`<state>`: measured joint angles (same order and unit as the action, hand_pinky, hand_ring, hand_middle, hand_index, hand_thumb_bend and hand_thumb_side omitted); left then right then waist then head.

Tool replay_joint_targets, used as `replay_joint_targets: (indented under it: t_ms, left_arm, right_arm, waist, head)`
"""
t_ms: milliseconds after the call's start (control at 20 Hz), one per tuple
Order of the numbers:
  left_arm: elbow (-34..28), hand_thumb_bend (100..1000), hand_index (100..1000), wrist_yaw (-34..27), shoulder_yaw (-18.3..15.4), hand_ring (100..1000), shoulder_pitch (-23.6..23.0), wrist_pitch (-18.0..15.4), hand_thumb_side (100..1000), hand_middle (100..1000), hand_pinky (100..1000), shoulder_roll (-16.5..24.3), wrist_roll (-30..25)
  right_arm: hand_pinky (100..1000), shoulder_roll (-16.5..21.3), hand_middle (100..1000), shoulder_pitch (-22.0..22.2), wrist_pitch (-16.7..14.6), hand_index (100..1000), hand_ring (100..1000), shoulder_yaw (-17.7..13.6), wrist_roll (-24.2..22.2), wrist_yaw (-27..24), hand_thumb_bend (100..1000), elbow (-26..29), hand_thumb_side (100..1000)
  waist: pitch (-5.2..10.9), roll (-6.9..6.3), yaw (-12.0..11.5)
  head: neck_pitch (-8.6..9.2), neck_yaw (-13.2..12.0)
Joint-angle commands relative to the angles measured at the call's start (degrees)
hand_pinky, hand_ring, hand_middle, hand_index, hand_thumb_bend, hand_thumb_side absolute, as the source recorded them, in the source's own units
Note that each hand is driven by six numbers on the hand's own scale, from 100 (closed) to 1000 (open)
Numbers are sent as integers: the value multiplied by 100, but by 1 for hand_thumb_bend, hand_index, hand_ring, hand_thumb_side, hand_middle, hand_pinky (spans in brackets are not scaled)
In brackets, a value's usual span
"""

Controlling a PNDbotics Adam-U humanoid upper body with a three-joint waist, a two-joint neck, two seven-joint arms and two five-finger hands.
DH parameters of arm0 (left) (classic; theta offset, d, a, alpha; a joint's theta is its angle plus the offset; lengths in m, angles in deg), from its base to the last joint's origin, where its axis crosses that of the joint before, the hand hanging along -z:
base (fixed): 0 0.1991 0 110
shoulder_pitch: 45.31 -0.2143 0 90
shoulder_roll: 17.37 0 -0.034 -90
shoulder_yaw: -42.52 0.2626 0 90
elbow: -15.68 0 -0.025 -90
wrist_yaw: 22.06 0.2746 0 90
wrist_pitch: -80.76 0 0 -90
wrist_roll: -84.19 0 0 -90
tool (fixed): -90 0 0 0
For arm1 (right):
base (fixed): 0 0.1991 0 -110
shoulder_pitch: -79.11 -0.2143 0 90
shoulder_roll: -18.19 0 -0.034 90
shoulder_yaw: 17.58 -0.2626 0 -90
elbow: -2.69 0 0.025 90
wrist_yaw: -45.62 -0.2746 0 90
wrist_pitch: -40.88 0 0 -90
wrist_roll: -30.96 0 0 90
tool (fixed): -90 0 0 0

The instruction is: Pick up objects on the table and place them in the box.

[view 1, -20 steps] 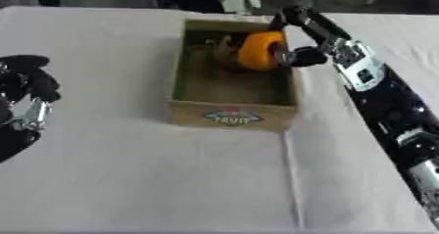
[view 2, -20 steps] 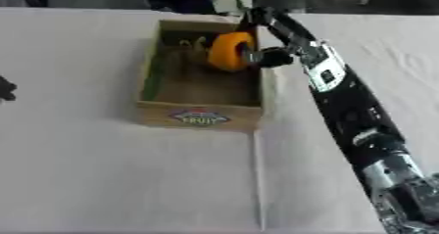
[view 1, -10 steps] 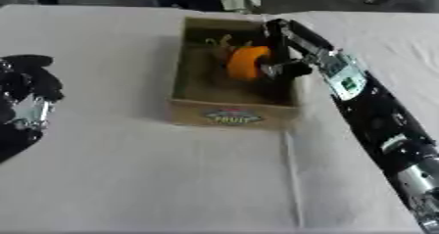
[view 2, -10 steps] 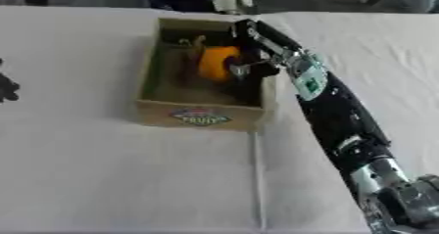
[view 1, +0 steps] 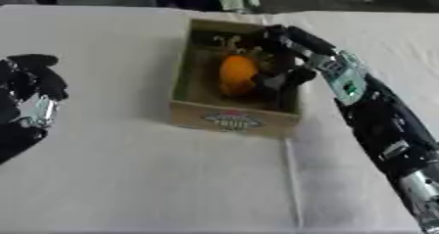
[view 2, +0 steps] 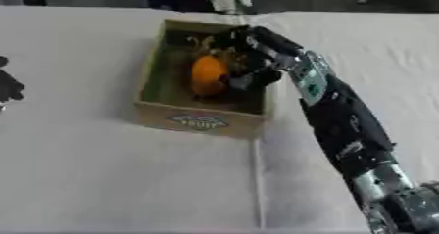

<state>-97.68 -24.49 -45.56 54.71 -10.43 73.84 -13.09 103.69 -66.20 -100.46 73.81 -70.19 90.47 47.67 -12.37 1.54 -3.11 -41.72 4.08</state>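
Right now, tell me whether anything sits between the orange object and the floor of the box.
Nothing visible does. The right hand has the orange object already inside the box, low between its walls. A small brownish thing lies at the far end, clear of it.

Bench: white cloth. Box: tan cardboard, green-tinted inner walls, a red-and-blue label on its front. Round object inside: orange. Right robot hand: black. Left robot hand: black with silver parts.
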Motion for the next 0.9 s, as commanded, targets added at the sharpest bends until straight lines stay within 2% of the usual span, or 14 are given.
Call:
replay_joint_targets:
  t_ms: [50, 250, 450, 650, 700, 850, 900]
  left_arm:
    - [-123, 100, 747, 33, -58, 500, 6, 22, 234, 512, 697, 101, 22]
    - [-123, 100, 747, 36, -73, 500, -24, 21, 231, 512, 696, 102, 45]
    - [-123, 100, 746, 51, -108, 500, -70, 9, 230, 511, 695, 99, 84]
    - [-123, 100, 743, 83, -153, 499, -140, 20, 231, 510, 694, 89, 134]
    - [-123, 100, 742, 93, -167, 499, -158, 24, 231, 510, 694, 87, 151]
    - [-123, 100, 743, 128, -224, 501, -219, 45, 231, 511, 694, 84, 214]
    - [-123, 100, 743, 138, -245, 501, -238, 54, 231, 512, 693, 84, 243]
  right_arm:
    - [744, 245, 715, -62, 24, 931, 767, -61, 155, 111, 398, 214, 462]
    - [745, 363, 713, -31, 66, 931, 765, -78, 222, -7, 376, 309, 440]
    - [744, 482, 679, 38, 158, 906, 745, -85, 196, -624, 232, 452, 304]
    - [743, 680, 657, 165, 451, 872, 733, -64, -155, -1816, 100, 826, 221]
    - [744, 736, 654, 211, 571, 858, 731, -57, -292, -2175, 100, 965, 204]
    - [744, 930, 646, 414, 992, 831, 729, -72, -729, -3323, 100, 1492, 206]
    - [744, 1002, 644, 502, 1155, 823, 727, -88, -870, -3709, 100, 1697, 274]
  waist:
    - [128, -12, 26]
    - [157, -16, 78]
    - [178, -28, 146]
    - [207, -39, 254]
    - [215, -41, 284]
    - [243, -46, 401]
    - [251, -47, 437]
  head:
    - [16, -48]
    - [0, -92]
    - [-26, -153]
    - [-56, -250]
    - [-62, -275]
    - [-85, -375]
    - [-91, -409]
